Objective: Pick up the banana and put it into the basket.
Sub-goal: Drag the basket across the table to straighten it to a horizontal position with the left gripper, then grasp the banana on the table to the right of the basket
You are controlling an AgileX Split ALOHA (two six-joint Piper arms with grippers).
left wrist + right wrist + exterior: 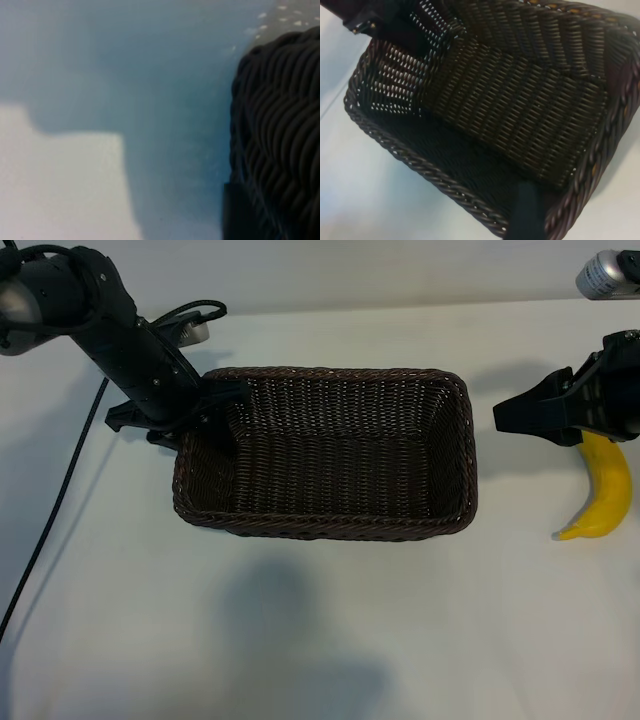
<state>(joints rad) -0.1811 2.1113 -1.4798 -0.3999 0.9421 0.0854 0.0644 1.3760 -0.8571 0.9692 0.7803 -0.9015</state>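
Observation:
The dark-brown wicker basket [330, 455] stands in the middle of the white table with nothing in it. To its right lies the yellow banana [603, 495], its upper end hidden under my right gripper [522, 412]. That gripper hovers open between the basket's right end and the banana and holds nothing. One of its fingers [527, 212] shows over the basket's near corner [580, 200]. My left gripper [205, 405] sits at the basket's left rim. One dark finger [237, 212] lies against the outside of the woven wall [280, 125], with the wall in the gap, and it is open.
A black cable [60, 490] runs down the table's left side from the left arm [110, 320]. The right arm's silver wrist camera shows at the back right corner. The white table [320, 640] stretches in front of the basket.

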